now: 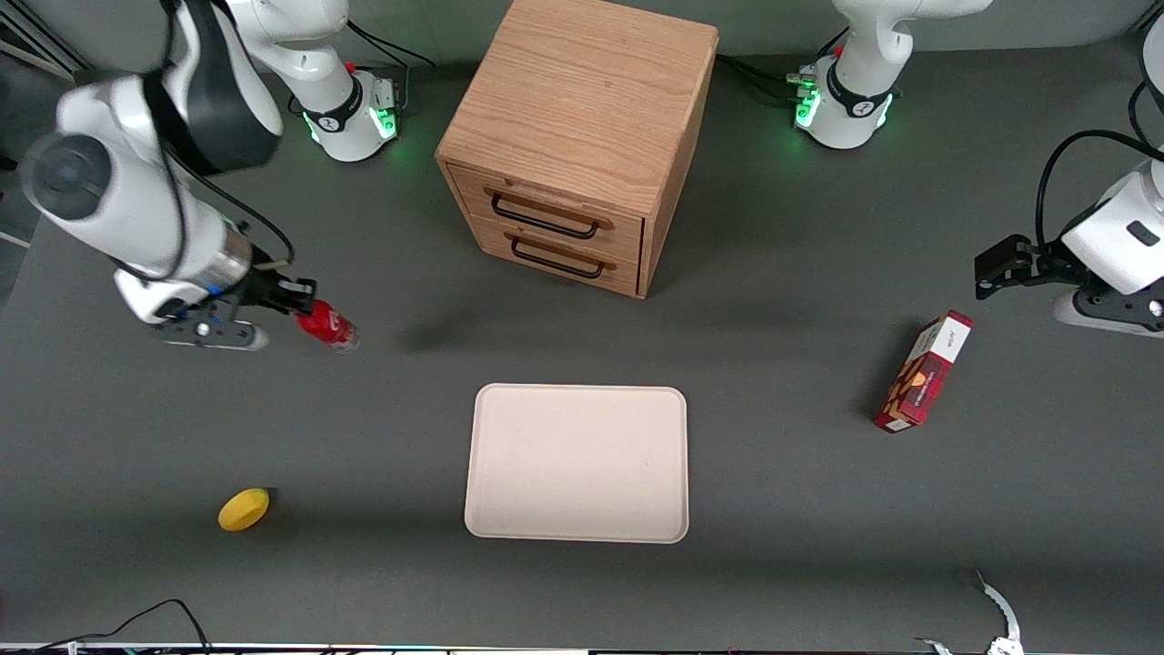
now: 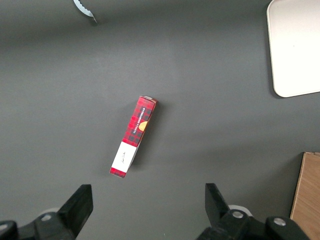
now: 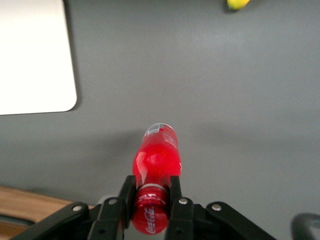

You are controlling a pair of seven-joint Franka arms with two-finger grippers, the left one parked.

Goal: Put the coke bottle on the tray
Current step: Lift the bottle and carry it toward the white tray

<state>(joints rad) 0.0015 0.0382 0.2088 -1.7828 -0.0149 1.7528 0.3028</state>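
My right gripper [image 1: 305, 309] is shut on the coke bottle [image 1: 329, 328], a small red bottle, and grips it at the neck just under the red cap. It holds the bottle tilted above the table at the working arm's end. In the right wrist view the gripper [image 3: 152, 192] clamps the neck of the bottle [image 3: 156, 157], whose clear base points away from the camera. The cream-white tray [image 1: 576, 462] lies flat on the table, nearer to the front camera than the bottle and toward the table's middle. Its rounded corner shows in the right wrist view [image 3: 35, 60].
A wooden two-drawer cabinet [image 1: 577, 136] stands farther from the front camera than the tray. A yellow lemon [image 1: 244, 508] lies near the front edge at the working arm's end. A red rectangular box [image 1: 923, 371] lies toward the parked arm's end.
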